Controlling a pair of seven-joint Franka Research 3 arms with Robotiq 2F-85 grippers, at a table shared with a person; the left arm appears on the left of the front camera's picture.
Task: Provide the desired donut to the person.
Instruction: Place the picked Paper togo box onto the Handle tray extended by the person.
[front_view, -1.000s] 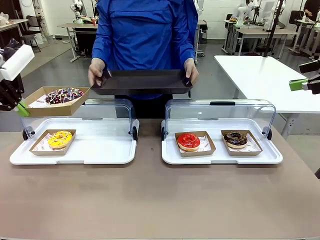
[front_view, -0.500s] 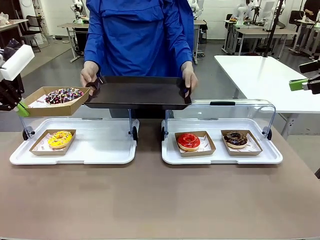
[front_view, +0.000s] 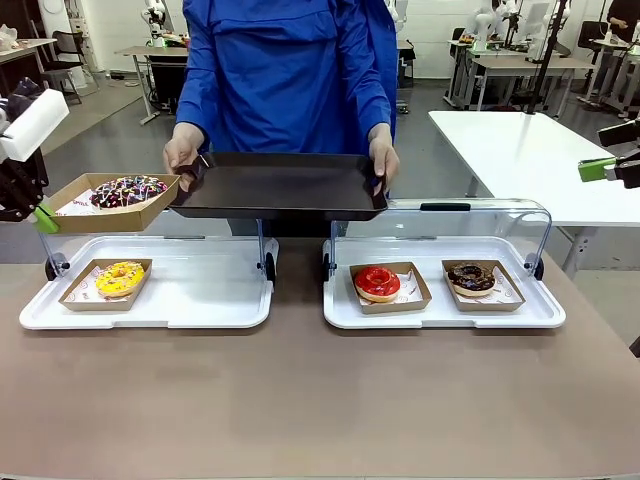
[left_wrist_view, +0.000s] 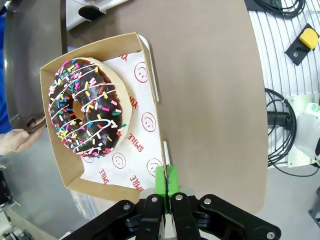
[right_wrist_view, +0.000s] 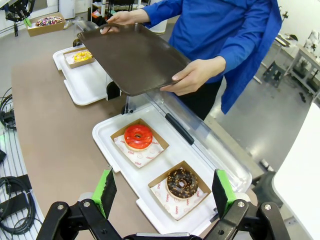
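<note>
Brown counter (front_view: 300, 400), grey floor (front_view: 100, 140), white tables (front_view: 520, 150) behind. Liner paper (left_wrist_view: 146, 120) reads "SMILE". Left hand (left_wrist_view: 166, 182) clamped on rim of box (left_wrist_view: 55, 150) with sprinkle donut (left_wrist_view: 100, 105); right hand (right_wrist_view: 164, 192) apart, empty.

You see: person (front_view: 285, 70) stands closer | dark tray (front_view: 278, 185) hangs lower, over the clear lids (front_view: 480, 225) | its left edge now beside the donut box (front_view: 100, 217)

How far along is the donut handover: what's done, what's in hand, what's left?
Done: the sprinkled donut box is up off the white display tray. In hand: the left gripper pinches its wall beside the person's dark tray. Left: set it on that tray, release.
</note>
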